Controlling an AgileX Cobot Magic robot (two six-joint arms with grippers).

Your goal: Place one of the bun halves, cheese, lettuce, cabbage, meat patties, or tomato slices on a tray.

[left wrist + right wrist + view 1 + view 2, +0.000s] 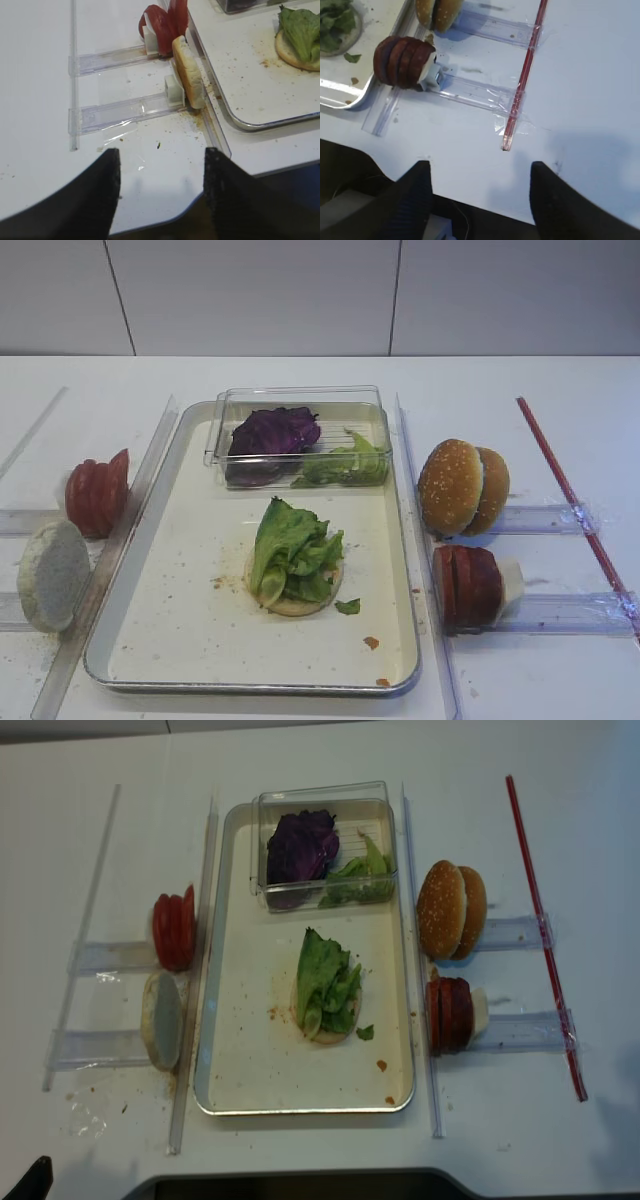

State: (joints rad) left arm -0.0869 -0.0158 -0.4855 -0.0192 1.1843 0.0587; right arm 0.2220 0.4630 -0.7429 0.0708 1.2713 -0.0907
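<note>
The metal tray point(190, 620) lies mid-table. On it a pale bun half point(300, 604) carries a bunch of lettuce point(292, 550). Left of the tray stand tomato slices point(97, 495) and another pale bun half point(52, 575) on edge. To the right, sesame bun halves point(455, 485) stand above meat patties point(468, 585) with a cheese slice point(511, 580) behind them. Purple cabbage point(270, 435) sits in a clear box. My left gripper point(162, 150) hangs open and empty over the table's front left edge. My right gripper point(480, 163) is open and empty at the front right edge.
The clear plastic box point(300, 397) at the tray's far end also holds loose green leaves point(345, 468). Clear acrylic rails point(545, 612) taped to the table flank the tray. A red strip point(565, 490) runs along the right side. Crumbs dot the tray floor.
</note>
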